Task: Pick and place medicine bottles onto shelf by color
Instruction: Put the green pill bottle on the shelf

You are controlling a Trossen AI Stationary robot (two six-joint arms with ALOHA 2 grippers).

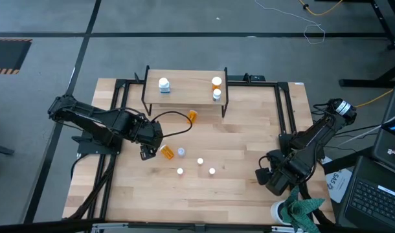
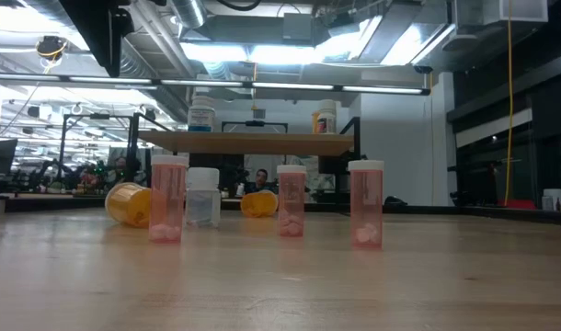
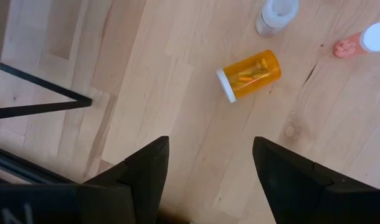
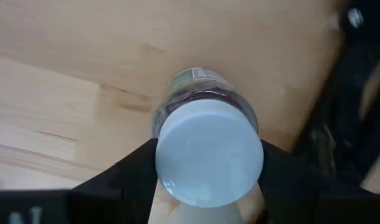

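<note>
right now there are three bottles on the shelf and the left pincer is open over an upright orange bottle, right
Not quite: the orange bottle lies on its side, as the left wrist view shows. The rest holds: three bottles stand on the shelf, and the left pincer is open over it.

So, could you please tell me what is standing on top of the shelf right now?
On the shelf stand three white-capped bottles: a bluish one at one end and, at the other, an orange one with a pale one beside it. The board hides the tabletop beneath.
</note>
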